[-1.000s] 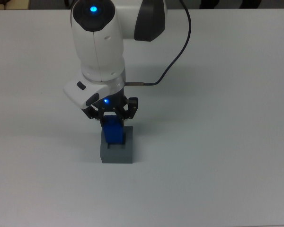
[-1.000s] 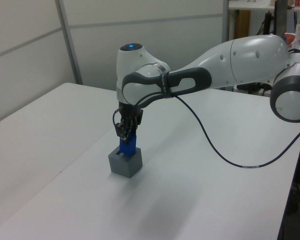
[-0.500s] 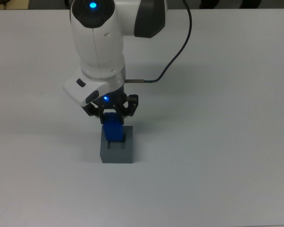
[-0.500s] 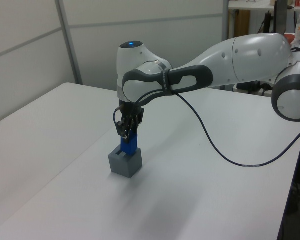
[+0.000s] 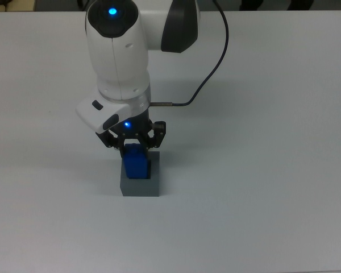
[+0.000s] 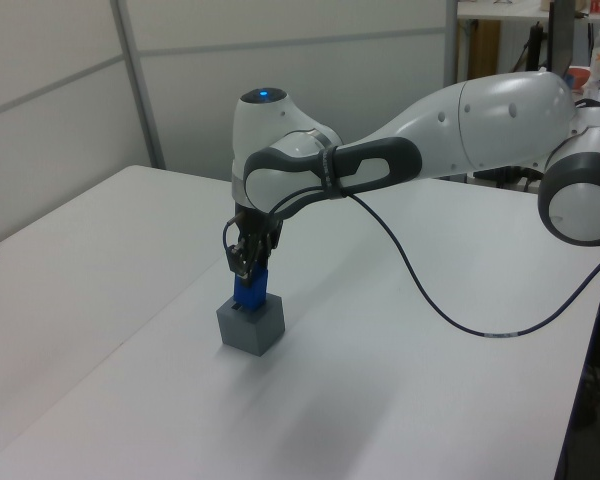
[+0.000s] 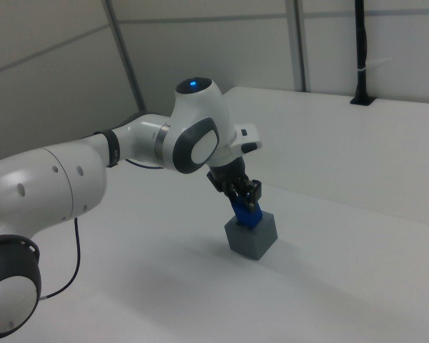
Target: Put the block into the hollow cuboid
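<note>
The blue block (image 5: 136, 165) stands upright with its lower end on top of the grey hollow cuboid (image 5: 140, 186) on the white table. My gripper (image 5: 133, 147) points straight down over the cuboid and is shut on the block's upper part. The left view shows the block (image 6: 248, 293) on top of the cuboid (image 6: 250, 332) under the gripper (image 6: 246, 268). From the right view, the block (image 7: 246, 214) sits on the cuboid (image 7: 254, 239) with the gripper (image 7: 243, 198) on top. The recess floor is hidden.
A black cable (image 5: 210, 68) loops from the wrist over the white table (image 5: 273, 170). Wall panels stand behind the table in the left view, and shelving shows at the left view's far right.
The gripper has shifted slightly with the block, which now covers more of the cuboid's recess. The cuboid has not moved.
</note>
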Available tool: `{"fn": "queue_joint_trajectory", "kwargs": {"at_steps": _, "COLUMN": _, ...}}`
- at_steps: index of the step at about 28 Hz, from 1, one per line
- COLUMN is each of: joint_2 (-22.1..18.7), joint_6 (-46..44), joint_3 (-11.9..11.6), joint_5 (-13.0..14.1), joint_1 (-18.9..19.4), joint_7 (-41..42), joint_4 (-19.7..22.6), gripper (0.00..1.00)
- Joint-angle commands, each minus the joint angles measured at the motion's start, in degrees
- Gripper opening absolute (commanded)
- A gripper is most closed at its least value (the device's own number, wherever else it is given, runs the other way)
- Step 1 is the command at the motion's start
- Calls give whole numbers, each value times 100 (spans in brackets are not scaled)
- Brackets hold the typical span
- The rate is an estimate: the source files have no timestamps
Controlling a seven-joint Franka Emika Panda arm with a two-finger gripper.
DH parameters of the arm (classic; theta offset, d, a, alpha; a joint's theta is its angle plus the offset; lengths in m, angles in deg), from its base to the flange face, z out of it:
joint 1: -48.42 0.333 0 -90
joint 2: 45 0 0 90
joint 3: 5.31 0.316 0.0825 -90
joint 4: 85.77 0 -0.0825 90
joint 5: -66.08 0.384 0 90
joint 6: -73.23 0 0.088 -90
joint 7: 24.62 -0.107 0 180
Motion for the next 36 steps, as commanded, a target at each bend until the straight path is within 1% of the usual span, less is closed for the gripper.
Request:
{"fn": "queue_joint_trajectory", "kwargs": {"at_steps": 1, "joint_2": 8, "joint_6": 163, "joint_3": -13, "joint_5": 7, "joint_1": 26, "joint_7": -25, "joint_4": 21, "gripper": 37}}
{"fn": "queue_joint_trajectory", "kwargs": {"at_steps": 7, "joint_2": -1, "joint_6": 154, "joint_3": -4, "joint_5": 7, "joint_1": 44, "joint_7": -25, "joint_4": 30, "gripper": 37}}
{"fn": "queue_joint_trajectory", "kwargs": {"at_steps": 12, "joint_2": -18, "joint_6": 128, "joint_3": -4, "joint_5": -81, "joint_1": 114, "joint_7": -34, "joint_4": 100, "gripper": 37}}
{"fn": "queue_joint_trajectory", "kwargs": {"at_steps": 22, "joint_2": -45, "joint_6": 84, "joint_3": -4, "joint_5": -81, "joint_1": 114, "joint_7": -34, "joint_4": 100, "gripper": 37}}
{"fn": "queue_joint_trajectory", "kwargs": {"at_steps": 26, "joint_2": -89, "joint_6": 49, "joint_3": -48, "joint_5": -81, "joint_1": 114, "joint_7": -34, "joint_4": 109, "gripper": 37}}
{"fn": "queue_joint_trajectory", "kwargs": {"at_steps": 31, "joint_2": -124, "joint_6": -320, "joint_3": -65, "joint_5": -81, "joint_1": 114, "joint_7": -43, "joint_4": 127, "gripper": 37}}
{"fn": "queue_joint_trajectory", "kwargs": {"at_steps": 36, "joint_2": -159, "joint_6": -496, "joint_3": -65, "joint_5": -89, "joint_1": 114, "joint_7": -191, "joint_4": 127, "gripper": 38}}
